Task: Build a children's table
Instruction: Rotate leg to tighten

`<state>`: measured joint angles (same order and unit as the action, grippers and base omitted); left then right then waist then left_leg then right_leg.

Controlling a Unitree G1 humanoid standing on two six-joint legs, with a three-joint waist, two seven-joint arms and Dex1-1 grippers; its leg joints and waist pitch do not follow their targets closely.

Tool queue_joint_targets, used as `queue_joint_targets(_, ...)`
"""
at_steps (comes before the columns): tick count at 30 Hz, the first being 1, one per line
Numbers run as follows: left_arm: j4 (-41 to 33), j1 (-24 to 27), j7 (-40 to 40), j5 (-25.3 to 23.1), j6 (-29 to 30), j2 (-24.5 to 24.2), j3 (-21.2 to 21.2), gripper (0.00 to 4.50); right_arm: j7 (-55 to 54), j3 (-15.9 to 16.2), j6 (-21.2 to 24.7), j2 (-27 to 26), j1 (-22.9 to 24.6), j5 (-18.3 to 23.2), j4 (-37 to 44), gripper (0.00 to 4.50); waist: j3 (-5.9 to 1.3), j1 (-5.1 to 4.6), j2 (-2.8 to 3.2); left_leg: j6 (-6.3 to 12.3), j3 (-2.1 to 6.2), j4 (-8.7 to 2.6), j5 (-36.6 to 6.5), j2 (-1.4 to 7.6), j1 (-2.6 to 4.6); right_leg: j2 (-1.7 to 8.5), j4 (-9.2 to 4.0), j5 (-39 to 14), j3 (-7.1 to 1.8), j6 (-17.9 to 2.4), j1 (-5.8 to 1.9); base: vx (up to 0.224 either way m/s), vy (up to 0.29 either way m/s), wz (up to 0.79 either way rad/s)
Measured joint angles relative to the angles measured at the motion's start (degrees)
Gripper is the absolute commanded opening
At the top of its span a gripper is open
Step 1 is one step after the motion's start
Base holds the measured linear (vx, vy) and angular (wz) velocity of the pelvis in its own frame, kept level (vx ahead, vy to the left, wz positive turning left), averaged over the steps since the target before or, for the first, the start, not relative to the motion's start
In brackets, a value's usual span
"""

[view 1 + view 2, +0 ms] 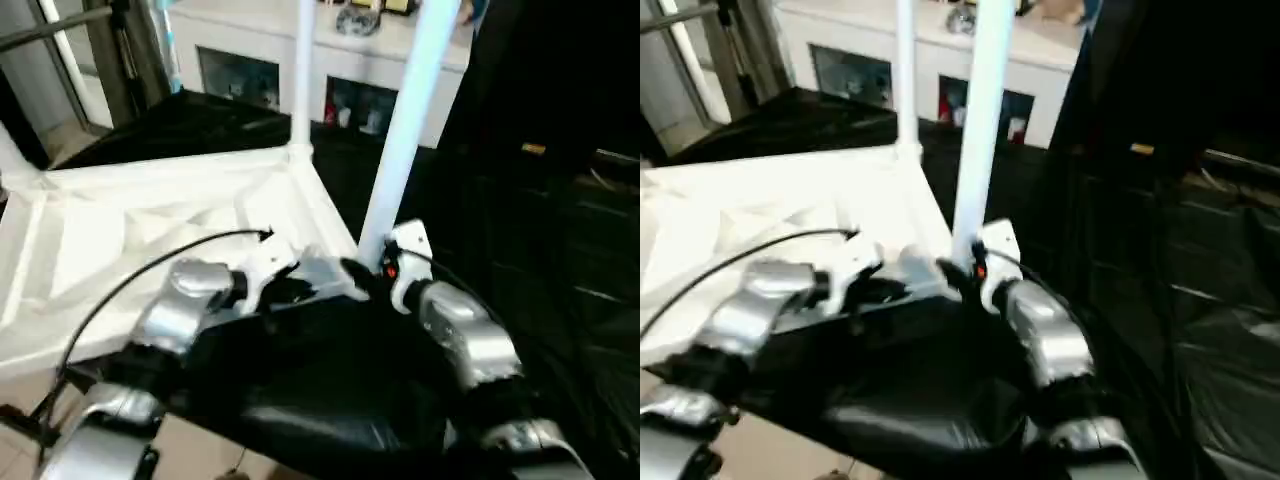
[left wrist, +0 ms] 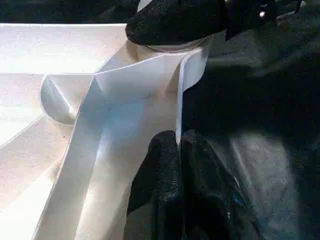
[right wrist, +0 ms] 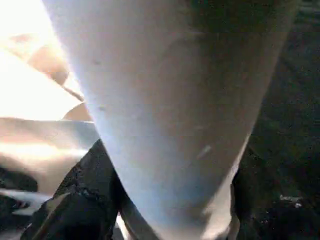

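R gripper [image 1: 375, 268], frame centre, clamps the leg [image 1: 405, 130] base to seat it. L gripper [image 2: 177, 165], shut, pins the top [image 1: 150, 250] rim steady.

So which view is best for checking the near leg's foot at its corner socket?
The left wrist view: the corner socket and tabletop rim are close up, though a black finger covers the leg's base. The head views show the near leg upright, its base behind the right gripper. The right wrist view gives just the leg's shaft.

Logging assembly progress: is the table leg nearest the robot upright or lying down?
Upright. The near leg rises from the upturned tabletop's near corner, beside the far leg.
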<state>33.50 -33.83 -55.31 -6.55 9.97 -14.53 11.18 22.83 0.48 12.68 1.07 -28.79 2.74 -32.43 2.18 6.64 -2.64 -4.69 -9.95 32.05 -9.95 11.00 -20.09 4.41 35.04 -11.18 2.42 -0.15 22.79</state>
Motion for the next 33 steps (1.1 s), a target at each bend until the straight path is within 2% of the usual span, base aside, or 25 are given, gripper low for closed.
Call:
queue_joint_targets(2, -0.01, -0.04, 0.04, 0.02, 0.01, 0.21, -0.04, 0.00, 0.99, -0.44, -0.44, 0.14, -0.04, -0.07, -0.20, 3.31, -0.06, 0.04, 0.11, 0.00, 0.00, 0.00, 0.00, 0.00, -0.02, 0.00, -0.01, -0.08, 0.00, 0.12, 0.00, 0.000, 0.000, 0.00)
queue_joint_targets(5, 0.00, -0.16, 0.03, -0.01, 0.00, 0.41, -0.03, 0.00, 2.53, -0.71, -0.43, 0.18, -0.04, -0.71, -0.13, 3.43, -0.09, 0.09, 0.16, 0.01, 0.00, 0.01, 0.00, 0.00, -0.08, 0.00, -0.05, -0.12, 0.01, 0.15, 0.01, 0.000, 0.000, 0.00)
queue_joint_targets(8, -0.04, -0.15, -0.85, 0.00, -0.17, 0.29, 0.07, 0.00, 5.01, 0.21, -1.47, 1.66, 0.55, -1.11, 0.34, 3.43, -0.08, 0.13, 0.16, 0.01, 0.00, 0.02, -0.01, 0.00, -0.11, 0.00, -0.06, -0.12, 0.02, 0.15, 0.01, 0.000, 0.000, 0.00)
queue_joint_targets(12, -1.26, 1.05, -5.47, 0.70, -1.81, -2.08, 0.38, 0.00, 14.05, 2.19, -3.09, 5.03, 3.45, -0.11, 3.29, 3.43, -0.07, 0.02, 0.14, 0.02, 0.00, -0.04, -0.01, 0.06, -0.10, -0.02, -0.05, -0.14, 0.07, 0.14, 0.04, 0.000, 0.000, 0.00)
queue_joint_targets(16, -3.01, 2.44, -10.79, 2.09, -2.54, -4.79, 0.39, 0.00, 24.31, 3.12, -1.06, 8.68, 6.16, 2.57, 7.59, 3.43, 0.00, -0.03, 0.05, 0.02, 0.00, 0.00, -0.01, 0.07, -0.13, -0.03, -0.06, -0.14, 0.07, 0.14, 0.06, 0.000, 0.000, 0.00)
queue_joint_targets(21, -4.15, 2.97, -16.37, 3.29, -3.16, -6.99, 1.16, 0.00, 34.29, 6.15, 0.90, 13.67, 6.72, 4.27, 10.39, 3.43, 0.07, 0.12, -0.08, 0.03, 0.00, 0.04, -0.01, 0.08, -0.14, -0.02, -0.04, -0.14, 0.08, 0.13, 0.05, 0.000, 0.000, 0.00)
queue_joint_targets(24, -5.24, 3.60, -18.31, 3.70, -3.19, -7.58, 1.32, 0.00, 36.93, 6.72, 2.13, 13.97, 6.75, 4.37, 11.43, 3.43, 0.13, 0.26, -0.18, 0.03, 0.00, 0.05, -0.01, 0.08, -0.18, -0.02, -0.04, -0.14, 0.08, 0.13, 0.07, 0.000, 0.000, 0.00)
queue_joint_targets(33, -5.76, 4.00, -19.49, 4.25, -3.18, -8.14, 1.57, 0.00, 38.24, 6.69, 4.11, 14.24, 6.75, 5.23, 11.82, 2.78, 0.15, 0.59, -0.22, 0.03, 0.00, 0.09, -0.02, 0.08, -0.18, -0.02, -0.01, -0.14, 0.08, 0.13, 0.08, 0.000, 0.000, 0.00)
